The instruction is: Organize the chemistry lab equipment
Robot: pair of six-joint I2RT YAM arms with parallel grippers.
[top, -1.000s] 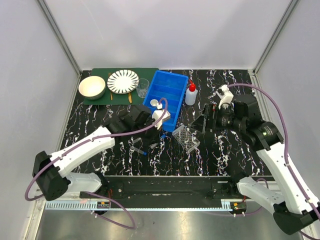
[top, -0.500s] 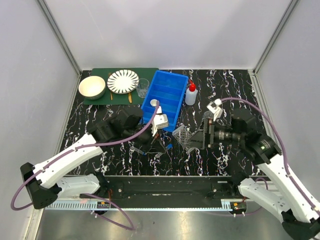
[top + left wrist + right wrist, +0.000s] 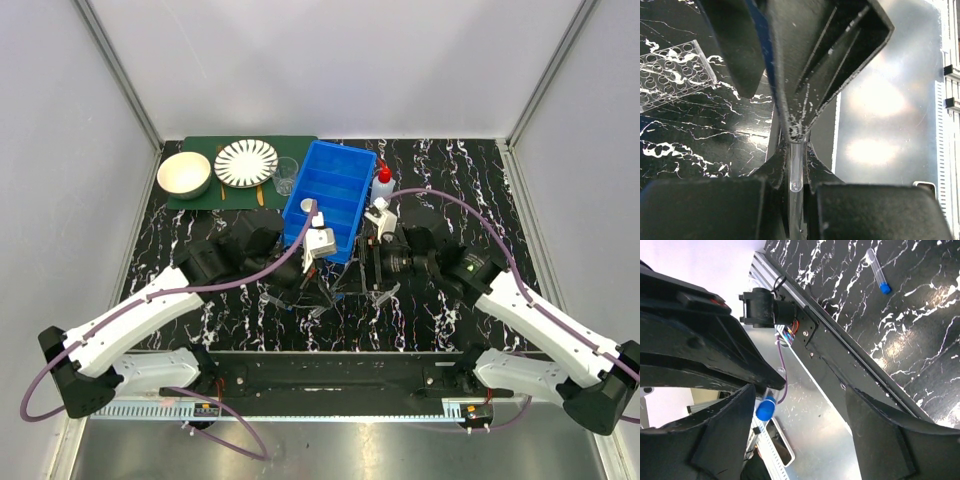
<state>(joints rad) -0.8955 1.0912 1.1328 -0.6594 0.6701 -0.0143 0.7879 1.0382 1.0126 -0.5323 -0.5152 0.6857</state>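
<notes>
Left tool (image 3: 794, 159) pinching clear tube (image 3: 795, 177) | right tool (image 3: 800, 405) spread — blue cap (image 3: 765, 409) showing inside its gap

A bench (image 3: 480, 165) with a black, white-veined marble-patterned top fills the middle of the overhead view. Plain pale grey walls (image 3: 330, 60) close it in at the back and on both sides, joined by slanting aluminium posts (image 3: 120, 75) at upper left and upper right. Along the bottom edge lies a brushed metal sheet (image 3: 350, 455), catching soft, blurred patches of light.
</notes>
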